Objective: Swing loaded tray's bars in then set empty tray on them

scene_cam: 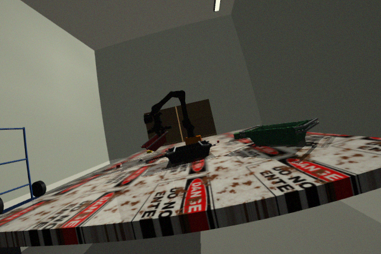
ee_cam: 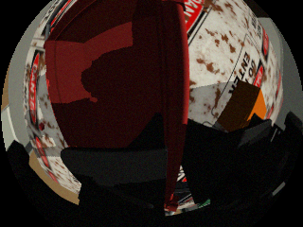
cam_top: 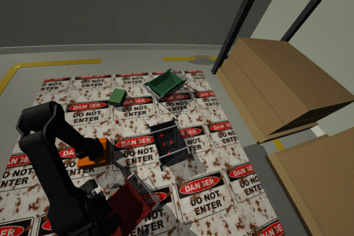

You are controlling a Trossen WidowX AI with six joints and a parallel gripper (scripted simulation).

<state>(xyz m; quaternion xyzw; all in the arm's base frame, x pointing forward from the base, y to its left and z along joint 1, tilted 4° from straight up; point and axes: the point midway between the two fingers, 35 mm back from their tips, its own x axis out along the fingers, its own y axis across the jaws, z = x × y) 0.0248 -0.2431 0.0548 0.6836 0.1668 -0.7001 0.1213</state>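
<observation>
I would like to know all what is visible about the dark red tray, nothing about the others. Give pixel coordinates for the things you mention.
The dark red tray (cam_top: 130, 209) (scene_cam: 156, 143) (ee_cam: 114, 118) looks like plastic: an open, rectangular box with a rim. A grey metal-looking bar shows beyond one end. No blocks are visible inside, though shadow covers much of it. It hangs tilted above the table, with the tool (ee_cam: 163, 116) shut on one rim, beside the orange block.

I see an open lane of tabletop (cam_top: 211, 199) (scene_cam: 227, 174) between the red tray (cam_top: 128, 207) (scene_cam: 155, 140) (ee_cam: 114, 71) and the black tray (cam_top: 171, 145) (scene_cam: 189, 153). The black tray's two bars (cam_top: 164, 126) (cam_top: 175, 152) cross its top, blocking straight entry there but leaving a gap between them. The green block (cam_top: 116, 96) stands well apart from it. Side clearance around my gripper (ee_cam: 172, 175) seems tight, though the wrist view is dark.
</observation>
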